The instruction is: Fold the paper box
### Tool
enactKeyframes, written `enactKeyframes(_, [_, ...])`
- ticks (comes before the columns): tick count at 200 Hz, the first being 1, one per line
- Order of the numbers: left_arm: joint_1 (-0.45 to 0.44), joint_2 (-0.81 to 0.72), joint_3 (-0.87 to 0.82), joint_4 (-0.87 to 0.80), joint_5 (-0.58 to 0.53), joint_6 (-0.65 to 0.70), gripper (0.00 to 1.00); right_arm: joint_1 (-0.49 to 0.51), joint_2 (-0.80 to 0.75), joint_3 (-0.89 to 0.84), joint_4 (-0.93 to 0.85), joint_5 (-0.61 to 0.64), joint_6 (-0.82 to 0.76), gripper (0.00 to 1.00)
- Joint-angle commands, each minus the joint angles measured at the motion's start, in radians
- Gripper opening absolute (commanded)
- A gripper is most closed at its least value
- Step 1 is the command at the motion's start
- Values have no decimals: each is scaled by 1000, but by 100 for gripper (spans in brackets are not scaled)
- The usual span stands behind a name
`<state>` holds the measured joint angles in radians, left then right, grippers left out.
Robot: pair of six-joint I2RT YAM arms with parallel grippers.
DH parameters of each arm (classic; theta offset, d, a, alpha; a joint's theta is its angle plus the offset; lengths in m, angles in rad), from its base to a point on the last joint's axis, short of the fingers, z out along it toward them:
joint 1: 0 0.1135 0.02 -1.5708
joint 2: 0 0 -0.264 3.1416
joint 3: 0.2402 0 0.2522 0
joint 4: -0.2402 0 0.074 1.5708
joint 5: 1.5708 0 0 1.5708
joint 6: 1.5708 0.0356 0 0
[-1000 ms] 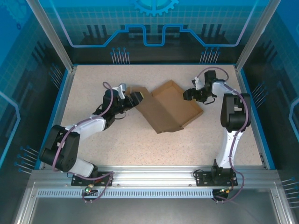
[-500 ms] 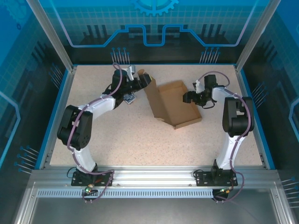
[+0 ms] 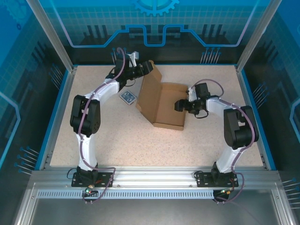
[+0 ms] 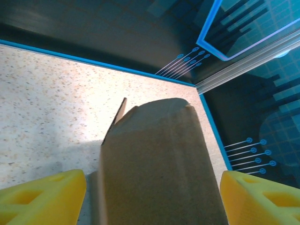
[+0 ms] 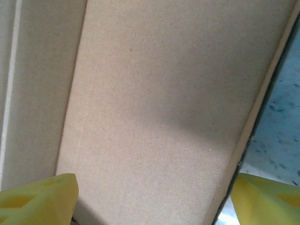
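On your blue-walled speckled beige tabletop (image 3: 140, 140), left claw (image 3: 149, 69) and right claw (image 3: 180, 105) gape astride the flat brown cardboard box (image 3: 166, 107), its edges cropped up close.

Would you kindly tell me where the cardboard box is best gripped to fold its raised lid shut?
Grip the lid at its free upper edge, coming from the left. The lid stands tilted up, thin enough to pinch, with the tray to its right, so pushing rightward should close it.
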<state>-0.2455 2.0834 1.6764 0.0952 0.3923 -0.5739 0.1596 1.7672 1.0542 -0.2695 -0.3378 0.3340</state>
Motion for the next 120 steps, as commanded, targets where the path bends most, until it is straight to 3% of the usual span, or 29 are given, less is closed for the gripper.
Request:
enactKeyframes(1, [12,40,87,-122,38,81,77,0,-81,12,-34,159,-66,86])
enactKeyframes(31, [14,46,117,-159,40,109,77,7,-76,129,-71,294,-240,86])
enactKeyframes(71, [14,43,134,-186,40,127,77,2,84,368,-115,366,-449,86])
enactKeyframes(120, [14,49,149,-205,32,141,77,1,323,679,-299,328,-695,86])
